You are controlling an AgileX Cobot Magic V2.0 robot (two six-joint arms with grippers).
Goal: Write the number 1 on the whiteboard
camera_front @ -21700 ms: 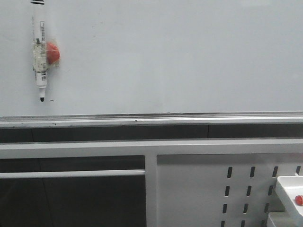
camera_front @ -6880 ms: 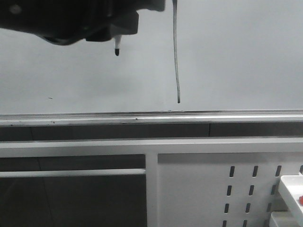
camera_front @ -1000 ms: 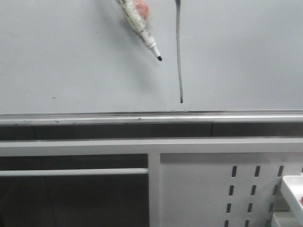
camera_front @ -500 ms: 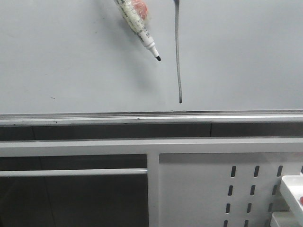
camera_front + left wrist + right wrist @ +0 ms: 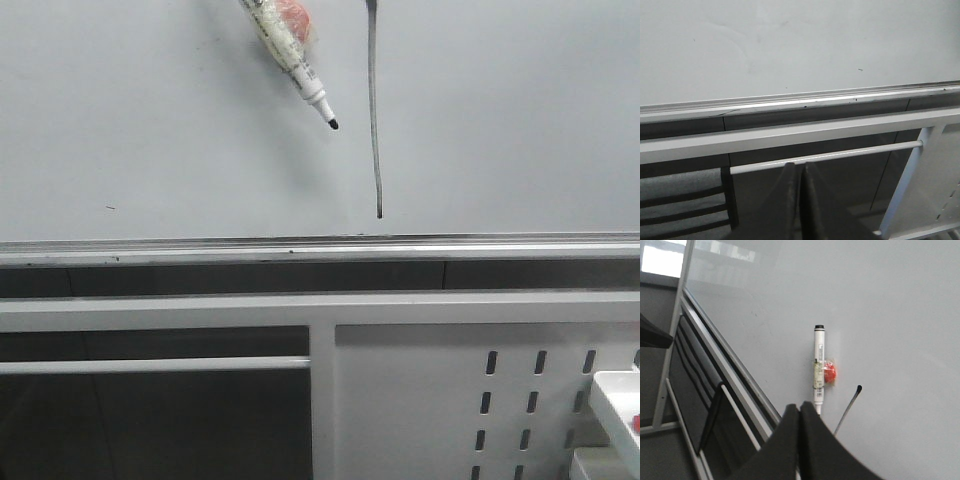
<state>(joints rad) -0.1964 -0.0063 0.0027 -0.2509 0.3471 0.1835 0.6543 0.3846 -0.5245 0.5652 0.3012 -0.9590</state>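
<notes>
The whiteboard (image 5: 500, 120) fills the upper front view, with a silver edge strip (image 5: 320, 247) along its bottom. The number 1 (image 5: 375, 110) is a thin dark, slightly curved stroke ending in a dot low down; it also shows in the right wrist view (image 5: 847, 410). A white marker (image 5: 290, 55) with a red magnet (image 5: 295, 15) sticks tilted on the board, left of the stroke, tip down-right; it also shows in the right wrist view (image 5: 818, 371). My right gripper (image 5: 800, 407) is shut and empty, away from the marker. My left gripper (image 5: 800, 166) is shut and empty below the board's edge.
A white frame bar (image 5: 320, 310) runs under the board, with a perforated white panel (image 5: 500, 400) at the lower right and a thin rail (image 5: 150, 366) at the lower left. A white box (image 5: 620, 410) with a red part sits at the right edge. A tiny dark speck (image 5: 110, 208) marks the board.
The marker and stroke sit a few pixels left and up in the picture compared with a second ago; the rest of the view has shifted left too. Much earlier the marker hung at the board's far left.
</notes>
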